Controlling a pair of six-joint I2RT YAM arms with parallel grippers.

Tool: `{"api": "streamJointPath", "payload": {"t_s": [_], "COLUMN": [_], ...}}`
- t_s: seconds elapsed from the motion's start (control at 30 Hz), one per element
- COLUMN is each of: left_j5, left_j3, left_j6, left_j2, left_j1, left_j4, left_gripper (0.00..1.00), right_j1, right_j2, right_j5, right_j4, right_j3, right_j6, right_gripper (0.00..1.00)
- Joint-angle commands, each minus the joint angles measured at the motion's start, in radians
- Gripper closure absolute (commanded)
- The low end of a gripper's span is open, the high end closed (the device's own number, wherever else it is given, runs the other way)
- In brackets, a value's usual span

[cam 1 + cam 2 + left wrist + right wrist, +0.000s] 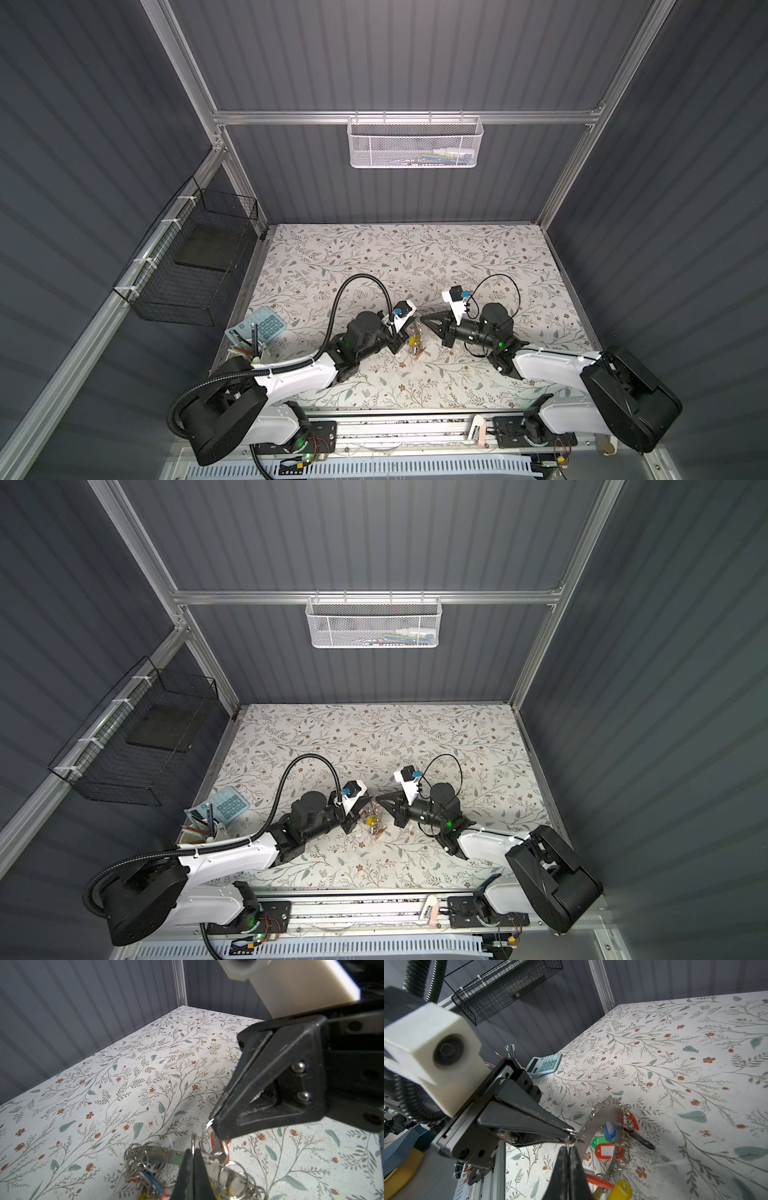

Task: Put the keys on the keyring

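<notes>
The keyring (600,1118), a flat grey metal disc hung with small wire rings and coloured tags, is tilted up off the floral table at mid-front, its far side low (415,343) (374,825). My left gripper (193,1150) (571,1132) (414,322) is shut on a small wire ring at the disc's raised rim. Right beside it, my right gripper (568,1148) (216,1125) (423,319) is shut on another small wire ring. The keys (216,1144), grey metal with an orange-red tag (227,1148), hang under its tip.
Green (598,1139), blue (610,1128), yellow (620,1190) and white-labelled red (607,1150) tags hang on the disc. A dark key (640,1139) lies beyond it. A teal calculator (268,324) and pen cup (249,349) stand front left. Wire baskets (199,257) (415,141) hang on the walls.
</notes>
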State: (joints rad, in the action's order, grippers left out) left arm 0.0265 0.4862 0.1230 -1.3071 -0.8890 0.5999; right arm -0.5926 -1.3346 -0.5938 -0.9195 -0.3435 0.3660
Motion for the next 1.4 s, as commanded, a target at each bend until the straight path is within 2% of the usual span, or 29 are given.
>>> {"api": "streamJointPath", "payload": {"t_s": [0.0, 0.43, 0.8, 1.37], "left_j5": [0.032, 0.069, 0.03, 0.065], "left_j3": [0.025, 0.031, 0.056, 0.056], "left_j6": [-0.017, -0.029, -0.081, -0.105], "left_j2": [-0.02, -0.027, -0.02, 0.005], "left_j1": [-0.003, -0.002, 0.001, 0.013], "left_j4": [-0.007, -0.011, -0.058, -0.067], "left_gripper": [1.0, 1.0, 1.0, 1.0], "right_j1": [-0.009, -0.039, -0.054, -0.058], "right_j2": [0.014, 0.037, 0.037, 0.032], "right_j5": [0.021, 0.093, 0.153, 0.183], "right_j4": [-0.028, 0.041, 0.092, 0.121], "right_j3": [-0.009, -0.019, -0.028, -0.039], "right_j6": [-0.024, -0.094, -0.133, -0.15], "right_gripper": [1.0, 1.0, 1.0, 1.0]}}
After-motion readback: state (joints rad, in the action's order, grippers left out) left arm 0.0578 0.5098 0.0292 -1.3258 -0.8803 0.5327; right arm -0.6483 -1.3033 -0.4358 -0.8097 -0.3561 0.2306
